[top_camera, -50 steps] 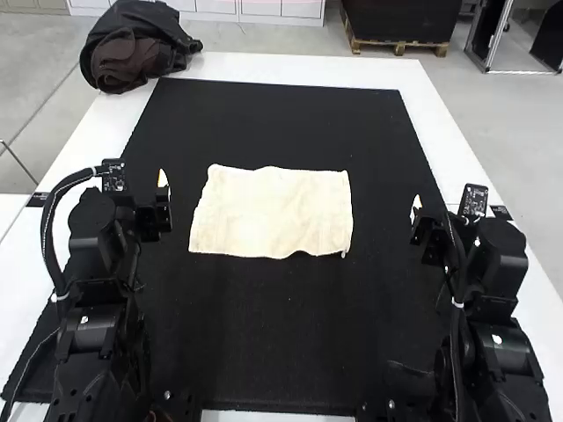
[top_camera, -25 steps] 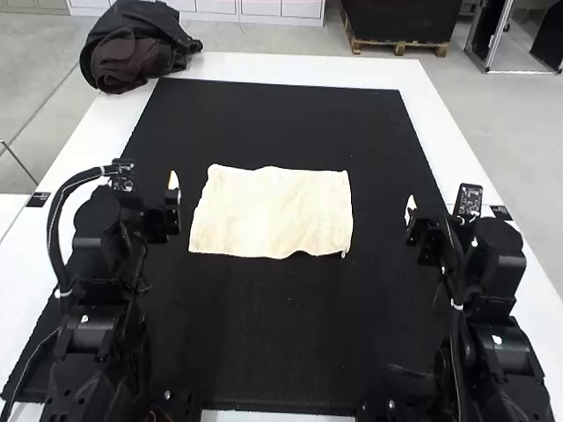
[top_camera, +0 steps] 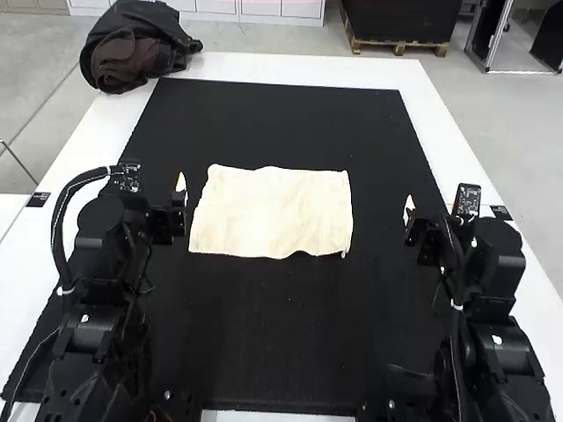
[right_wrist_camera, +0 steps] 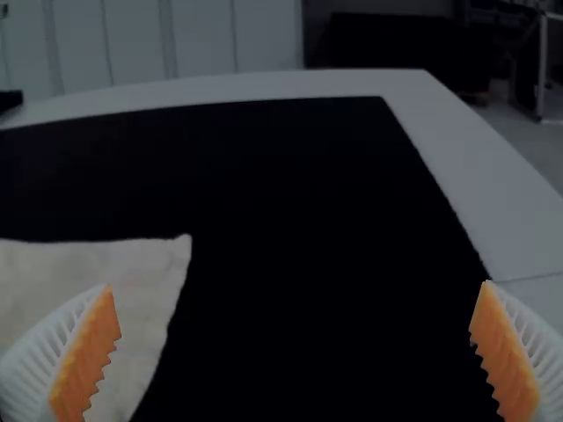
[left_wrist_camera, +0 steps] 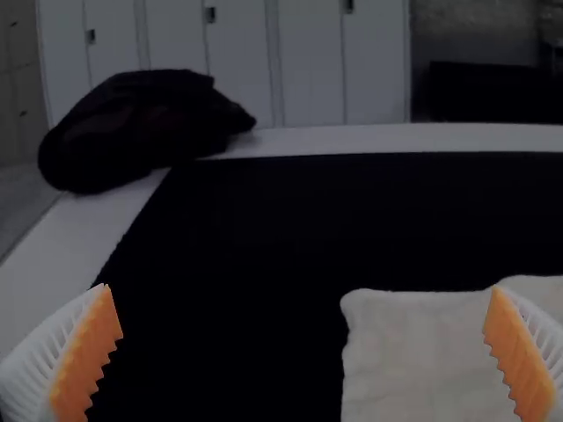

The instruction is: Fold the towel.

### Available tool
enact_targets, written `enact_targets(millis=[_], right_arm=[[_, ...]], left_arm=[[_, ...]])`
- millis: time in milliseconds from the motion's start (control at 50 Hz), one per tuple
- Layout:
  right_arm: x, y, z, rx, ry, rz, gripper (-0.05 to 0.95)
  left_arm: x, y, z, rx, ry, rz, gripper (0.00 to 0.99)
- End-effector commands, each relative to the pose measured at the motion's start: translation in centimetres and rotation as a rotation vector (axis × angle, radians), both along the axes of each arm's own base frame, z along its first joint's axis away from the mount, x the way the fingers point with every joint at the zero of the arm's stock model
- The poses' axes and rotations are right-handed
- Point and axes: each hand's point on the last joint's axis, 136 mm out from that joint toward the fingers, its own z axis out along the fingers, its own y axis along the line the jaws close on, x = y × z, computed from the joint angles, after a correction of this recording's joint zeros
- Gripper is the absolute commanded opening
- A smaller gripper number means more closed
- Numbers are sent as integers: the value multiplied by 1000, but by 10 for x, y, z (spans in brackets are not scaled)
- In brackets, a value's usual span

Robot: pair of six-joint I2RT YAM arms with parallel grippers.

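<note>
The cream towel (top_camera: pixel 273 213) lies spread as a rough rectangle on the black mat, its near edge slightly wavy. Just beyond its left side is my left gripper (top_camera: pixel 180 186), held above the mat and apart from the cloth. My right gripper (top_camera: pixel 409 209) hovers off the towel's right side with a wider gap. In the left wrist view my left gripper (left_wrist_camera: pixel 303 352) is open, a corner of the towel (left_wrist_camera: pixel 405 352) showing beyond it. My right gripper (right_wrist_camera: pixel 299 352) is open too in the right wrist view, near another part of the towel (right_wrist_camera: pixel 132 290).
The black mat (top_camera: pixel 264 352) covers most of the white table (top_camera: pixel 299 70). A dark bundle of clothing (top_camera: pixel 132 48) rests on the table's far left corner.
My left gripper has moved right, closer to the towel. The right gripper has shifted very slightly left. The towel lies as before.
</note>
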Motion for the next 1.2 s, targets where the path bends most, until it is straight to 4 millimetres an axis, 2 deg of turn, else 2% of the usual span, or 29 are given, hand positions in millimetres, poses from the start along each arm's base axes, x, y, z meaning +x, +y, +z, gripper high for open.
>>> enact_targets(millis=[0, 440, 500, 560, 620, 660, 800, 880, 900, 980, 1080, 1140, 1180], right_arm=[[0, 5, -2, 5, 1, 26, 920], [0, 5, -1, 4, -1, 26, 920], [0, 6, 2, -5, -15, 31, 921], [1, 8, 16, -78, -72, 44, 918], [0, 11, 29, -259, -134, 61, 916], [0, 10, 39, -289, -175, 54, 915], [-11, -1, 96, -285, -383, -40, 913], [-20, -3, 131, -275, -440, -54, 913], [-21, -3, 141, -266, -445, -54, 913], [-17, -3, 174, -216, -444, -50, 913], [15, -4, 204, -151, -369, -44, 913], [42, -3, 210, -129, -294, -37, 913], [61, -1, 205, -118, -229, -29, 913]], left_arm=[[0, 0, 0, -7, -5, 2, 969], [0, 1, 0, -4, -4, 5, 969], [0, 0, 0, -1, -6, 3, 969], [0, -1, 4, 91, -14, 1, 969], [-1, -1, 18, 138, -68, 5, 967], [-2, 0, 29, 155, -112, 12, 962], [-16, 10, 79, 178, -308, 91, 952], [-26, 13, 108, 172, -397, 118, 952], [-31, 13, 121, 169, -425, 121, 952], [-39, 12, 158, 165, -467, 118, 954], [-20, 9, 192, 132, -426, 93, 959], [7, 8, 204, 116, -353, 82, 959], [32, 8, 200, 115, -273, 75, 959]])
